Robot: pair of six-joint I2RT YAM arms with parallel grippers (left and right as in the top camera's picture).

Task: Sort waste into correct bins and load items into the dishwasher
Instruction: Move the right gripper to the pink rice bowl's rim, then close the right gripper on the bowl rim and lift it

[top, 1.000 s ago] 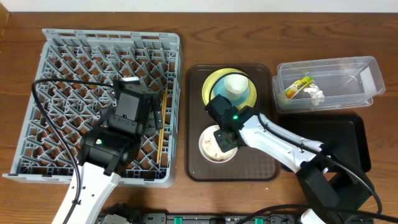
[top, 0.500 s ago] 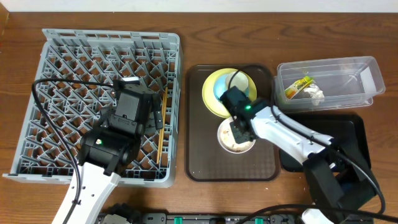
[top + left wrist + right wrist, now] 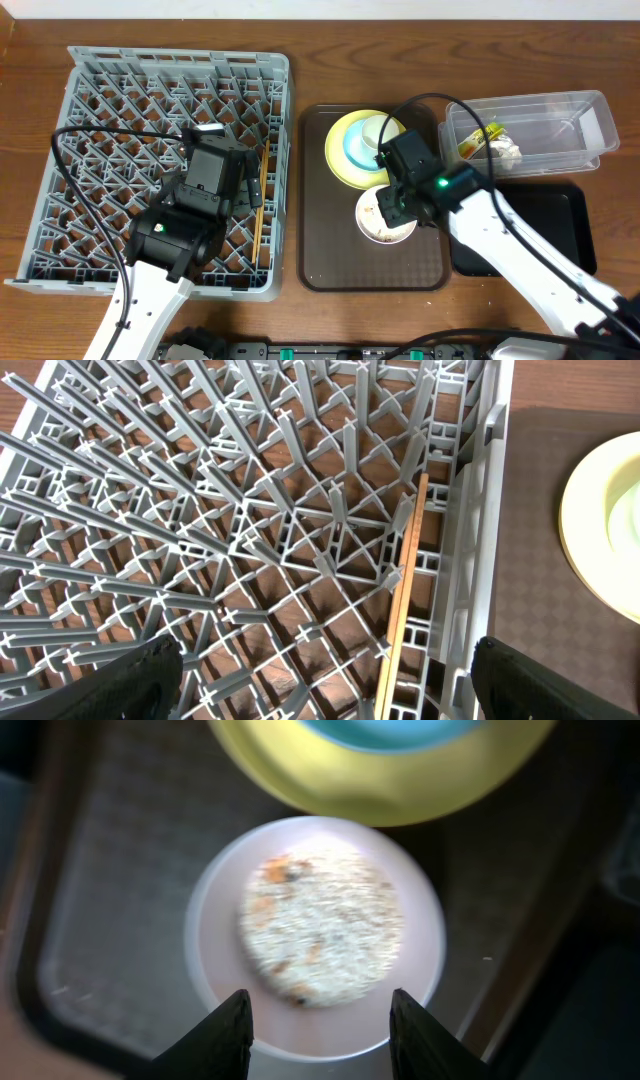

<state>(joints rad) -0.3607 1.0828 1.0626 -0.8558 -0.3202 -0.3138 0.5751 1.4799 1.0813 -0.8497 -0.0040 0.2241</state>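
L arm: left gripper [image 3: 330, 685] high over the large square grey plastic dish rack [image 3: 120, 90], near its right wall; jaws spread wide, nothing btwn them.
R arm: right gripper [image 3: 320, 1030] over the near rim of the round white bowl [image 3: 215, 980]; jaws stand apart, not pinching anything.
White bowl: upright on the brown rectangular serving tray [image 3: 330, 250], right-centre, just below the plate stack; beige crumbly food scraps [image 3: 320, 925] cover its bottom.
Plate stack: round yellow-green plate [image 3: 335, 150] at the tray's top end, w/ light blue bowl [image 3: 353, 150] on it and small white cup [image 3: 375, 130] inside the bowl.
Chopsticks: pair of thin wooden chopsticks [image 3: 405, 580] lying lengthwise on the rack's lattice floor, along its right wall.
Bins: clear rectangular plastic tub [image 3: 560, 110] at top right, holding small yellow-green snack wrapper [image 3: 478, 140] and crumpled white tissue [image 3: 507, 152], side by side at its left end. Shallow black rectangular tray [image 3: 560, 210] just below the tub, partly under the R arm.
Base: brown wooden tabletop [image 3: 30, 30].
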